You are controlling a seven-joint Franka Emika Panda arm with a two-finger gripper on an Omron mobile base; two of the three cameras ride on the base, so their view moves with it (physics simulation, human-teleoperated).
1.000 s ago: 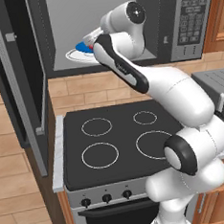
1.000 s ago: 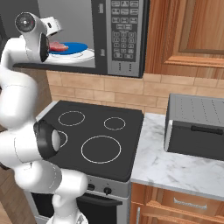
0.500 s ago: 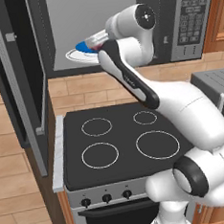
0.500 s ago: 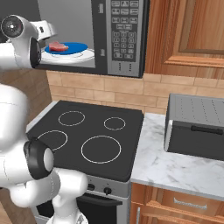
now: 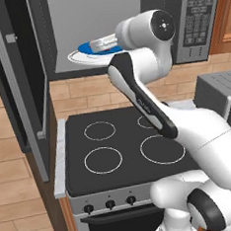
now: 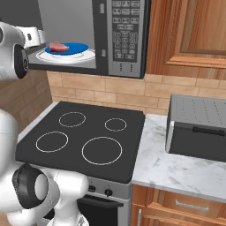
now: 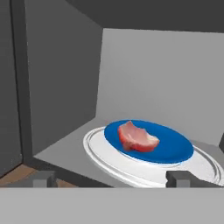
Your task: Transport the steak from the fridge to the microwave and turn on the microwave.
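Now pincer (image 7: 112,178) wide open, empty.

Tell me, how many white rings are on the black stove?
4 rings on the stove: back left, back right, front left, front right. None look hidden in the right base view.

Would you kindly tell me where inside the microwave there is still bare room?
In the microwave, the grey floor left of the white turntable, toward the side wall, is bare. The centre is crowded: the steak lies on the blue plate.
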